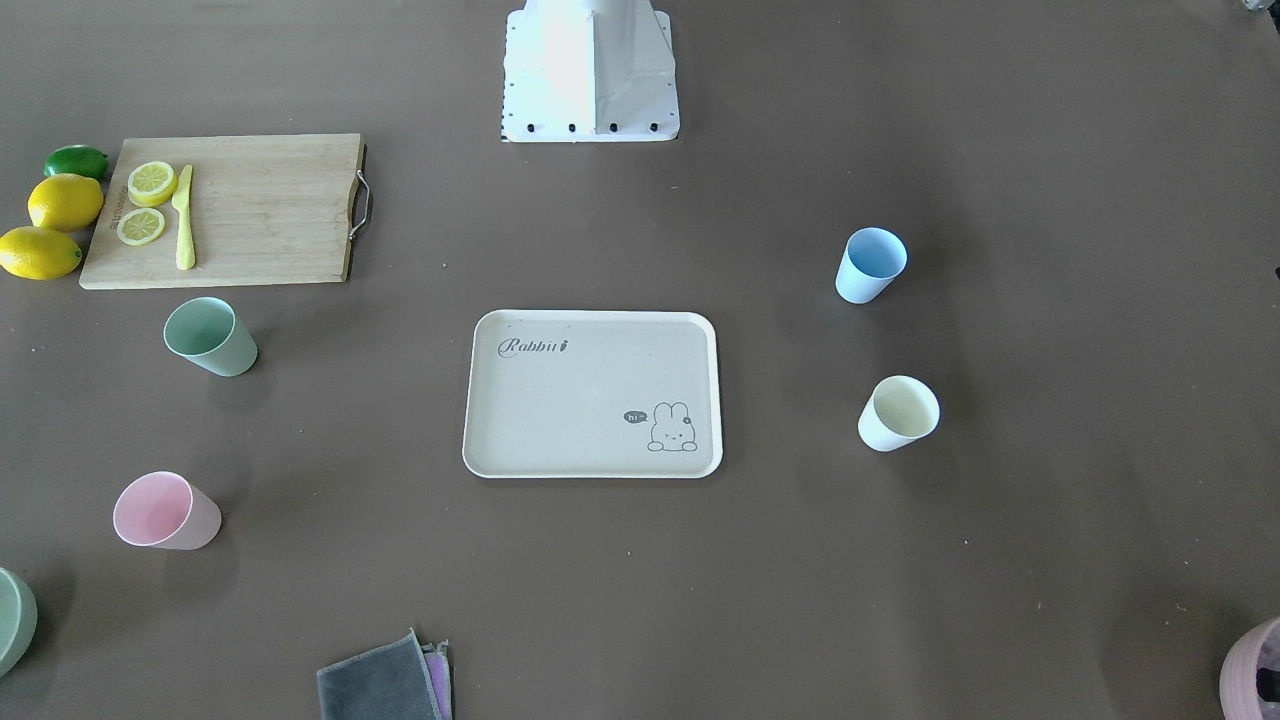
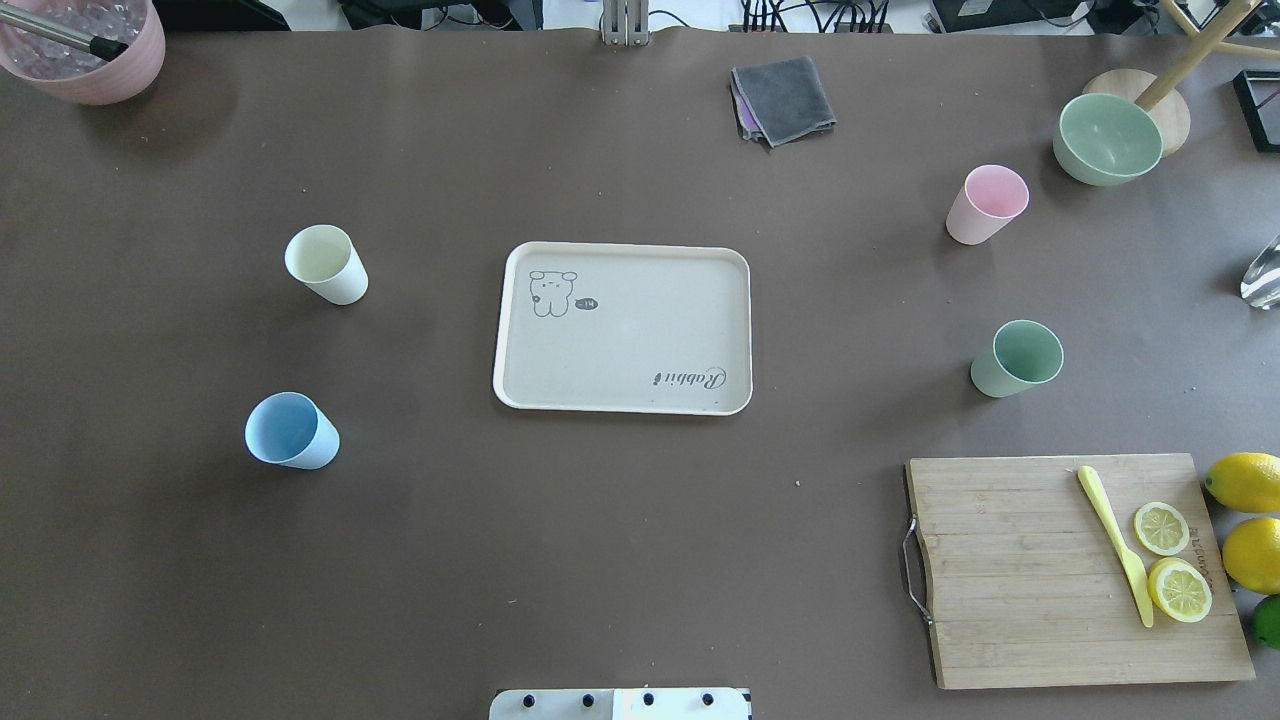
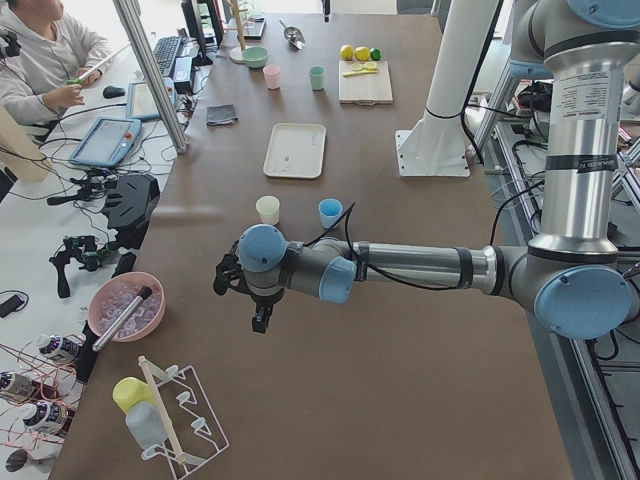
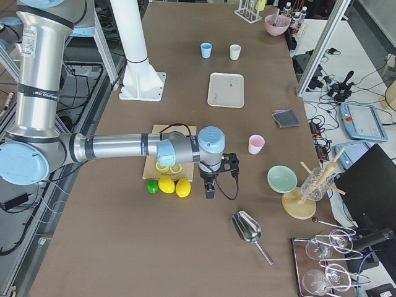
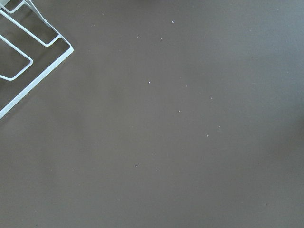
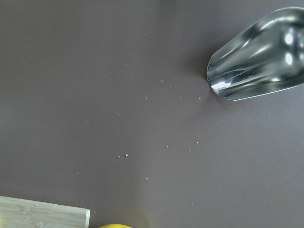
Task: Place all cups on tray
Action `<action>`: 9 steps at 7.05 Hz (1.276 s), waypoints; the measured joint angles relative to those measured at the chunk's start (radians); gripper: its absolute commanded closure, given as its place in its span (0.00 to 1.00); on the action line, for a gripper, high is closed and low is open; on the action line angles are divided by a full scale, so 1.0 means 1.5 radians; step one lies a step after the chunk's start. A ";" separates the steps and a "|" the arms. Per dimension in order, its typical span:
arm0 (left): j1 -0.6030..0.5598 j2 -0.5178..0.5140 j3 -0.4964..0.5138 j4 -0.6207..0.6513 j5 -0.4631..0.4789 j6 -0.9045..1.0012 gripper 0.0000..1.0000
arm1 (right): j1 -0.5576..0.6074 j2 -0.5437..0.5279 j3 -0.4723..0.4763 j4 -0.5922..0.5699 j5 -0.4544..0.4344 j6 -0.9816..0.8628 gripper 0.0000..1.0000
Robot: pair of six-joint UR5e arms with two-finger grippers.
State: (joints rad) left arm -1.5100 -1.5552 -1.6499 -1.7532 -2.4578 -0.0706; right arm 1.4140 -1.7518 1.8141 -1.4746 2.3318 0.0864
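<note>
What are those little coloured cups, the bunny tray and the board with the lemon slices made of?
The cups look like matte plastic or a bamboo-fibre blend, going by the soft pastel colours and the lack of gloss. The tray seems to be the same sort of material: beige and dull, with printed lettering. The board is wood, probably bamboo, since it shows pale joined strips with visible grain.

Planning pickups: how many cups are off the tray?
4: cream cup and blue cup left of the tray in the overhead view; pink cup and green cup right of it.
</note>
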 measured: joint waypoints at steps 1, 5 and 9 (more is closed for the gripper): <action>0.002 0.000 -0.029 0.041 0.007 0.000 0.02 | 0.002 -0.001 -0.001 0.000 0.001 0.000 0.00; 0.008 0.004 -0.094 0.103 0.035 -0.004 0.02 | 0.008 -0.001 0.001 0.001 0.008 0.000 0.00; 0.007 0.023 -0.102 0.060 0.040 0.001 0.02 | 0.008 0.002 0.003 0.003 0.040 -0.002 0.00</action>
State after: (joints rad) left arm -1.4989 -1.5212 -1.8032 -1.6628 -2.3977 -0.0693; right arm 1.4266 -1.7488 1.8183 -1.4708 2.3913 0.0832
